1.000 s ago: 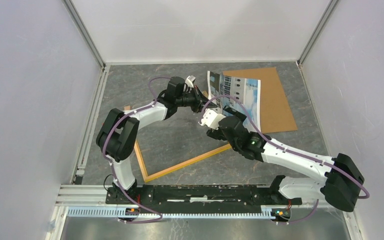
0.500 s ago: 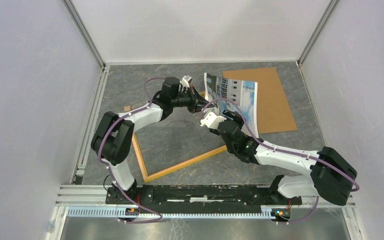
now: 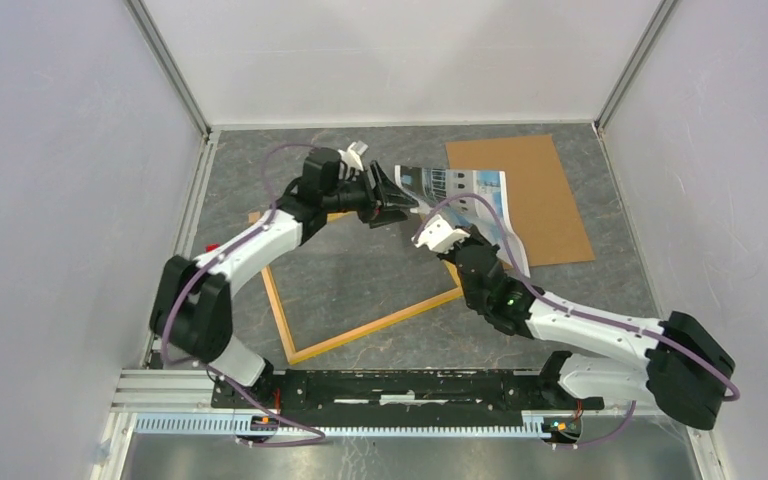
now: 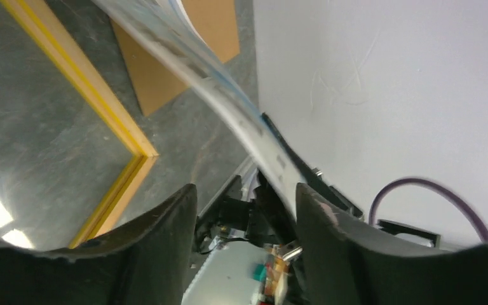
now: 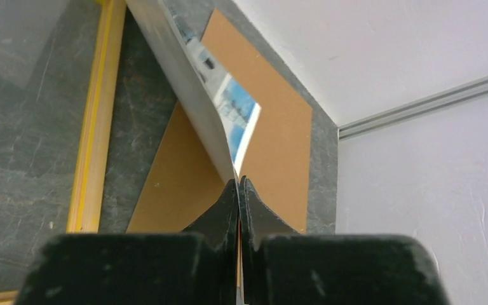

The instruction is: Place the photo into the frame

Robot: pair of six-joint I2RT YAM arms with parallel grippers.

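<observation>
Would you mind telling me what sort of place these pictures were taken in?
Probably a lab test cell for robot manipulation: plain white walls on aluminium posts box in a grey tabletop, and the left arm and right arm are bolted to a metal rail at its near edge.

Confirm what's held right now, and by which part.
Right gripper holds the photo by the edge facing the frame, fingers shut. Left gripper is open, holding nothing.

a lab test cell: plain white walls [image 3: 390, 60], aluminium rails [image 3: 182, 240], grey tabletop [image 3: 410, 345].
</observation>
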